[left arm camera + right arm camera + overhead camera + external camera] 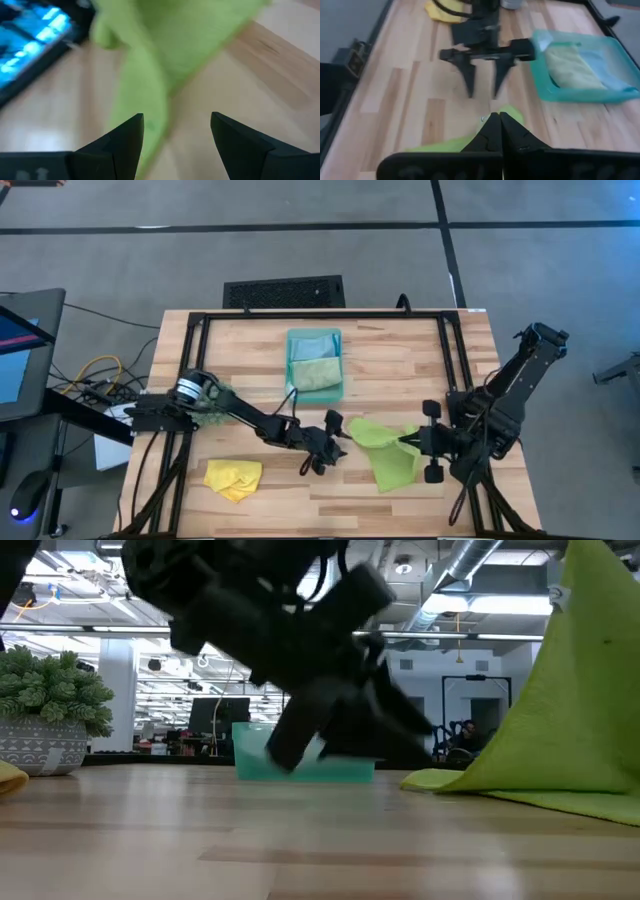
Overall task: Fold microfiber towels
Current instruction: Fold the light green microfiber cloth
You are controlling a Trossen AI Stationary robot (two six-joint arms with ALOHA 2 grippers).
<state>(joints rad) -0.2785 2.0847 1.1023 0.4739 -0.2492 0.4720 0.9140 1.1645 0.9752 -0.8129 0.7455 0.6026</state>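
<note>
The right gripper [408, 442], jaws clamped on the soft lime green microfiber towel [385, 448], lifts it off the table [400, 370]; the left gripper [335, 442], jaws apart, faces the towel's free corner from just beside it.

overhead, table-level, 2 wrist views

Wooden table [400, 360] bears teal tray [342, 370], yellow towel [234, 478].

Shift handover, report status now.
Right gripper shut on lime green microfiber towel, corner lifted. Left gripper open beside it. Nothing in the way.
</note>
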